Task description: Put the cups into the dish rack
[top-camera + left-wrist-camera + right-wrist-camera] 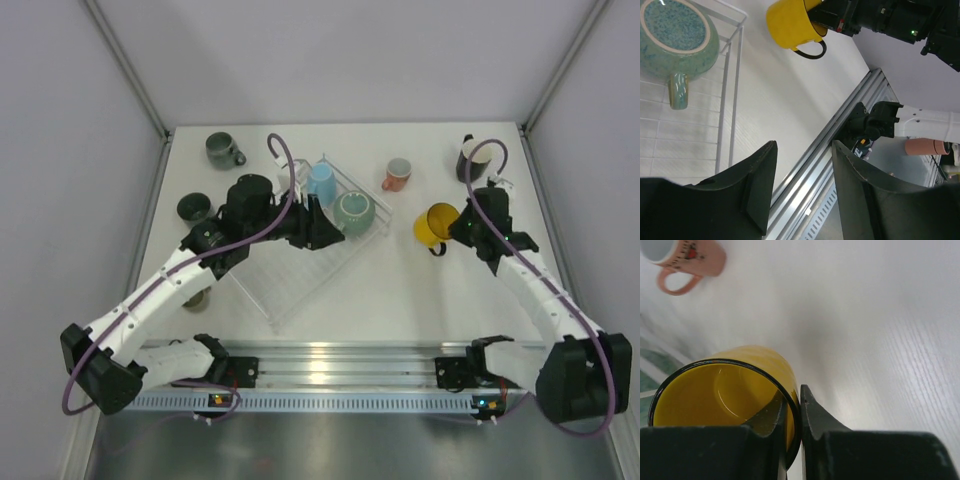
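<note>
1. The left pincer [804,147] hangs over the dish rack [285,285], jaws partly open and holding nothing. The teal-green mug [353,211] sits in the rack beside it.
2. The yellow mug [437,223] is outside the rack, at its 3 o'clock, with its mouth facing the right pincer [792,402].
3. The right pincer is clamped on the mug wall, one finger inside and one outside.
4. The right arm is nearer; the rack lies at the mug's 9 o'clock.

Glossy glazed ceramic on the yellow mug [715,400], speckled glaze on the teal-green mug [675,35], white wire dish rack [290,285], matt, faintly grained white surface [890,340], brushed metal rail [340,362]
</note>
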Robot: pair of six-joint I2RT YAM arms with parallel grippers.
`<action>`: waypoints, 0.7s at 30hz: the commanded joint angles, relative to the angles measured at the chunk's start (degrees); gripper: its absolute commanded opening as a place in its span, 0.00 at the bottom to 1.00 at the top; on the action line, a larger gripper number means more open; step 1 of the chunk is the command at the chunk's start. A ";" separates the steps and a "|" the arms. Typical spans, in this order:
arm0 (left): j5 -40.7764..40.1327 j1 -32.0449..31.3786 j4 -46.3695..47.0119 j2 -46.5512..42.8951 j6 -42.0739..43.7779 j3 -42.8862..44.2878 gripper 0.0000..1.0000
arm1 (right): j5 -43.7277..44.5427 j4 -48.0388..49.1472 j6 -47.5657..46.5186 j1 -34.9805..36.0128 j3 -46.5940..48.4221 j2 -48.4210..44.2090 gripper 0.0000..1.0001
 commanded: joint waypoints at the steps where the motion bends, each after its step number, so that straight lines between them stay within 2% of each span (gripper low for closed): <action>1: 3.91 0.23 7.51 -0.48 -2.68 1.51 0.54 | -6.98 4.29 2.48 -0.87 3.10 -8.68 0.00; 7: 8.21 0.23 15.42 -0.66 -6.01 -1.65 0.56 | -19.54 10.61 10.64 -0.78 -0.85 -19.85 0.00; 12: 12.95 0.23 26.48 0.65 -10.93 -4.38 0.59 | -29.12 24.40 18.91 -0.78 -5.07 -25.85 0.00; 17: 16.74 0.23 34.58 3.03 -15.33 -5.44 0.59 | -31.95 31.79 25.33 -0.69 -5.25 -27.61 0.00; 21: 17.36 0.14 41.09 3.12 -17.88 -7.28 0.61 | -33.88 41.52 32.18 -0.43 -7.18 -27.35 0.00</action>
